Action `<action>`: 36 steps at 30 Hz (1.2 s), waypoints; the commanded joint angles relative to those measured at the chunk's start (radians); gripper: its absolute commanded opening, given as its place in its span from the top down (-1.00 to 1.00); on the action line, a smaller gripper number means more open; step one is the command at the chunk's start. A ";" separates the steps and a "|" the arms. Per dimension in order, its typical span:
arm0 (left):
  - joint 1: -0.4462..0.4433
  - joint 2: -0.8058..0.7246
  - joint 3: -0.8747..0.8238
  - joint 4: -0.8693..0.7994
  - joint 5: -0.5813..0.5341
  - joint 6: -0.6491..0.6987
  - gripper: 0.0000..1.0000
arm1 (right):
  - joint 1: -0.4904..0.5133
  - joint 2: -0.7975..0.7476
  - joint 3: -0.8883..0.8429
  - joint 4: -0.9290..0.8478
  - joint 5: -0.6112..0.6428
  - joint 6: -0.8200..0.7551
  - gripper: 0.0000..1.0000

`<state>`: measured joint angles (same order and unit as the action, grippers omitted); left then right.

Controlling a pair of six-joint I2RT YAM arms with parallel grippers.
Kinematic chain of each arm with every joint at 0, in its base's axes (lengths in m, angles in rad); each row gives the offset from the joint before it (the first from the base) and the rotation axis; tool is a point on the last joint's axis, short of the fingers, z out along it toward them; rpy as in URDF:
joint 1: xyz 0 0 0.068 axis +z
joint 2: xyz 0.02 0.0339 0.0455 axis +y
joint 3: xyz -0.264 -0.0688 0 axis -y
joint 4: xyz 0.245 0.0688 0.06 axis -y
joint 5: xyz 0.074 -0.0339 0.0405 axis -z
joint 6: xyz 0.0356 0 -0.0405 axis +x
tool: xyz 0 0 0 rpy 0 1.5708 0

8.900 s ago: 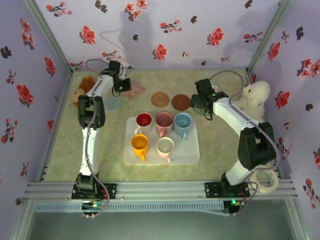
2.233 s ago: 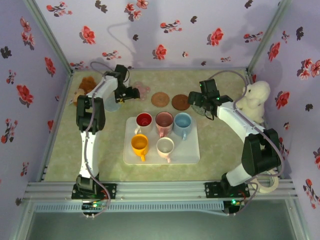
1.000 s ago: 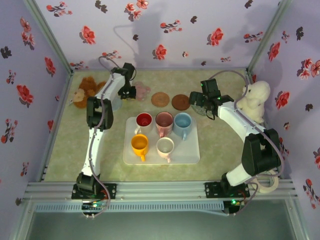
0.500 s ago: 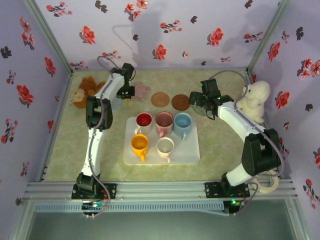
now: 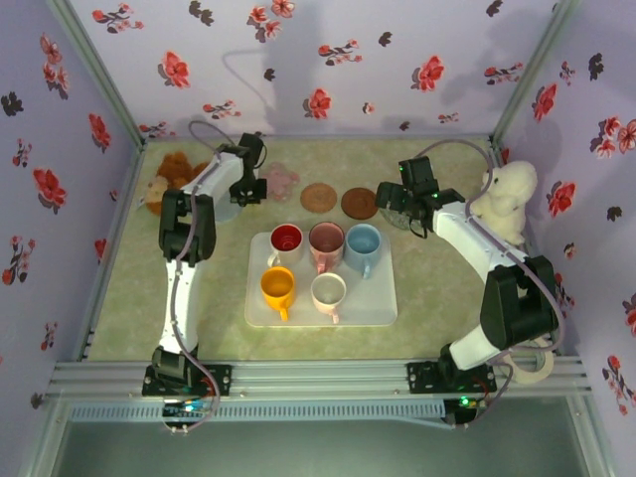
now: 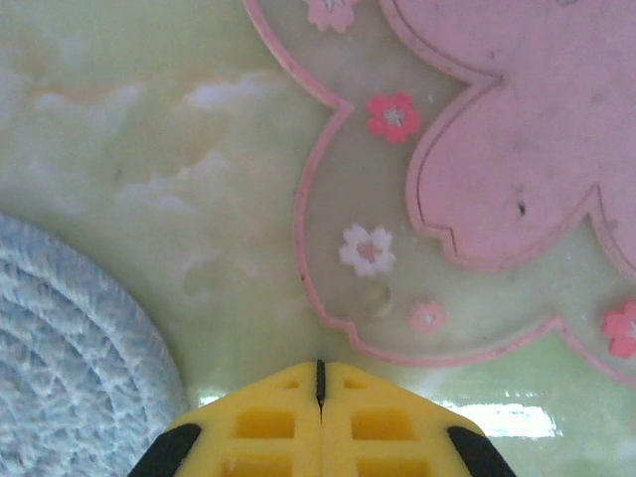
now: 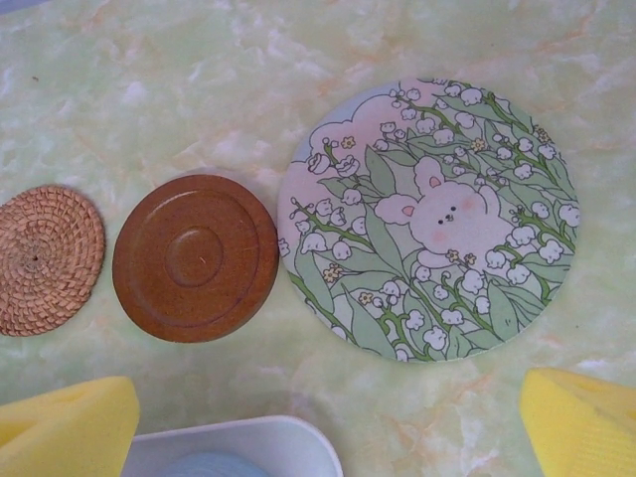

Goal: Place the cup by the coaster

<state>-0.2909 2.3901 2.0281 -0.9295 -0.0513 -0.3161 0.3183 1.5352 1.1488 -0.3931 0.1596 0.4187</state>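
On my white tray [image 5: 383, 308] I see a red cup [image 5: 286, 238], pink cup [image 5: 326, 238] and blue cup [image 5: 364, 241] behind, and a yellow cup [image 5: 277, 285] and cream cup [image 5: 328, 290] in front. Two brown coasters [image 5: 319, 196] lie beyond, my right hand [image 5: 390, 205] just beside one.

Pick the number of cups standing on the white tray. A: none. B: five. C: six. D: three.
B: the tray holds a red cup, a pink cup, a blue cup, a yellow cup and a cream cup.

2 white-and-black arms [image 5: 178, 298], grey cables [image 5: 452, 145], yellow jaws
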 commanded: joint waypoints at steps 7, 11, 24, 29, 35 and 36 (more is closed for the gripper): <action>-0.010 -0.030 0.082 -0.125 0.051 0.006 0.85 | -0.003 0.000 0.022 -0.013 -0.001 -0.011 -0.98; -0.003 -0.007 0.174 -0.049 0.051 0.029 0.80 | -0.003 0.006 0.023 -0.015 0.000 -0.011 -0.98; 0.050 0.224 0.400 0.160 0.105 0.006 0.46 | -0.003 0.014 0.040 -0.035 0.022 -0.007 -0.98; 0.067 0.269 0.402 0.195 0.116 -0.030 0.45 | -0.003 0.006 0.043 -0.047 0.040 -0.011 -0.98; 0.082 0.266 0.399 0.275 0.133 -0.044 0.45 | -0.004 0.020 0.057 -0.055 0.036 -0.010 -0.98; 0.084 0.265 0.399 0.292 0.143 -0.046 0.45 | -0.004 0.025 0.059 -0.056 0.035 -0.008 -0.98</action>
<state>-0.2153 2.6358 2.4207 -0.6983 0.0605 -0.3416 0.3183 1.5486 1.1717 -0.4244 0.1761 0.4187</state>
